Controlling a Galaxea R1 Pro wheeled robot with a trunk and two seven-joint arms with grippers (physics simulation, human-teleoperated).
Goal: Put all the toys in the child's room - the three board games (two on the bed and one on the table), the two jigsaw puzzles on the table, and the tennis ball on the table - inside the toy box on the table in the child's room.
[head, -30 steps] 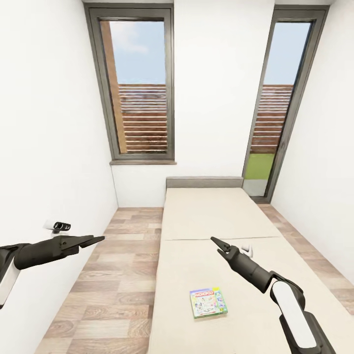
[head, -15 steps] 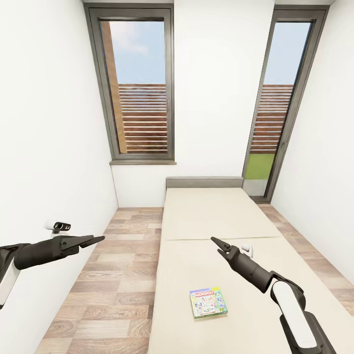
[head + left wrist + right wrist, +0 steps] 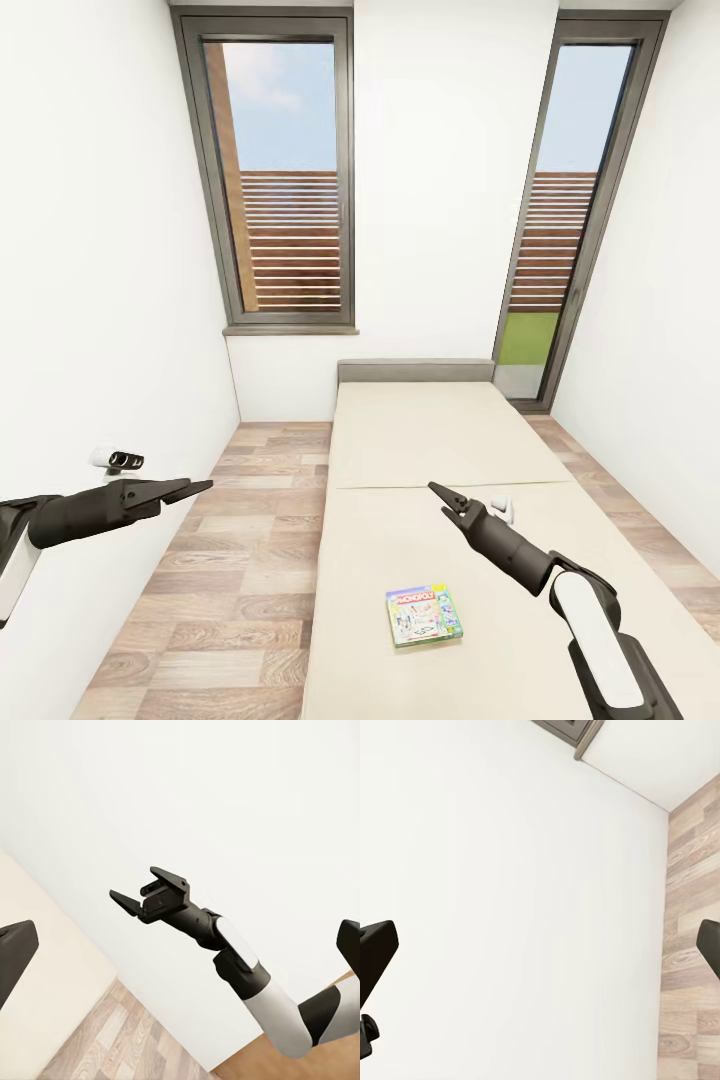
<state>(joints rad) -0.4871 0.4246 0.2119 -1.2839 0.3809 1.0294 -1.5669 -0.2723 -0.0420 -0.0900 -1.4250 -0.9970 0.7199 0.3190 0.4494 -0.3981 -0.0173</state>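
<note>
Since nothing has shifted over the last 1 s, I'm idling: right gripper (image 3: 437, 489) and left gripper (image 3: 199, 487) both hang wide and empty. Monopoly board game (image 3: 423, 614) lies flat on the bed (image 3: 440, 440), below my right arm, not yet grabbed.

home bedroom, bed (image 3: 440, 470), wood-plank floor (image 3: 240, 560), windows (image 3: 285, 180)

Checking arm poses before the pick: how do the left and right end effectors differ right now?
The left end effector hangs over the wood floor beside the bed; the right end effector is over the bed, beyond the Monopoly box. Left points right, right points up-left. Both are open and empty.
</note>
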